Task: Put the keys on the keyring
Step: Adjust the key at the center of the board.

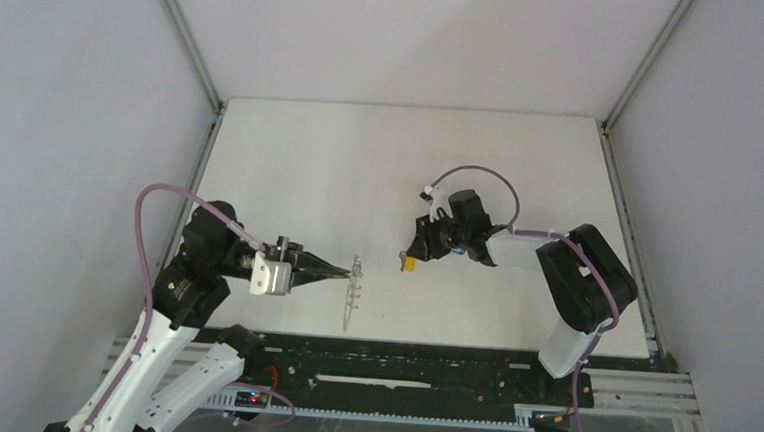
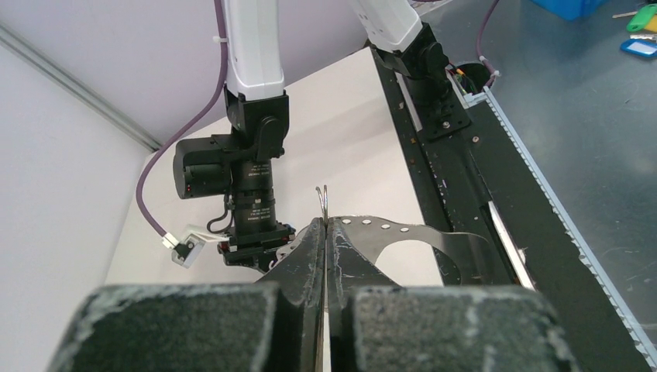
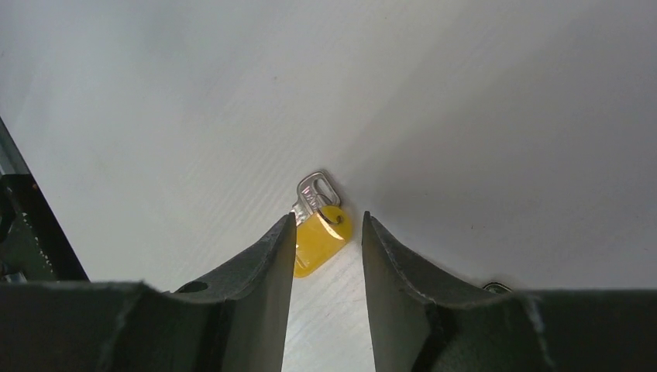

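Step in hand, we judge: picking up the yellow key (image 3: pixel 319 232) before threading it.

Right hand (image 3: pixel 327 218) is half-narrow, holding nothing yet. Its fingers (image 3: pixel 263 263) straddle the yellow head with a gap showing on the right side. The head may be brushing the left finger, but we cannot tell.

The key lies flat on the bench (image 1: pixel 311 172), at about 6 o'clock of the bench centre in the top view. In the right wrist view its metal end points to 12 o'clock and its yellow head to 6.

To do it well, we think:
- centre the head between the fingers
- pinch the plastic rather than the metal, leaving the hole free for the ring
- close gently so the key does not skid or flip
- lift straight up

We see a blue key clearly.

Keyring (image 2: pixel 387 229) is off the bench, at about 7 o'clock of the centre. The left hand (image 2: pixel 325 225) is pinched tight on it, with a thin wire loop poking up past the tips. From the ring, the key sits at roughly 2 o'clock, near but apart.

Pose: the left arm reaches toward 3 o'clock with its hand level. The right arm comes in from 3 o'clock, elbow bent, hand tipped down over the key.
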`<control>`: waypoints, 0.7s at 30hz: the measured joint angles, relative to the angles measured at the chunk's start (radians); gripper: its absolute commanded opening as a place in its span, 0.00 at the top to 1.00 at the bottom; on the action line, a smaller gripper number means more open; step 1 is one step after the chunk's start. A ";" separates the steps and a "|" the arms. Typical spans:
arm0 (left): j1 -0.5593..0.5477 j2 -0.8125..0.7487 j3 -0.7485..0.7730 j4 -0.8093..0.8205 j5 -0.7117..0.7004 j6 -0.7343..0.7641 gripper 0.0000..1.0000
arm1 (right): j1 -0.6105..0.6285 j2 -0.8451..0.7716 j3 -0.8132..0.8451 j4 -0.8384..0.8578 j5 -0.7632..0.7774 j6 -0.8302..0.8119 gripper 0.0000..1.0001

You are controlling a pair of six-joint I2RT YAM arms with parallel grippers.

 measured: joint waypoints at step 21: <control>0.000 0.000 0.000 0.000 0.000 -0.003 1.00 | 0.005 0.048 0.019 0.018 0.011 -0.025 0.66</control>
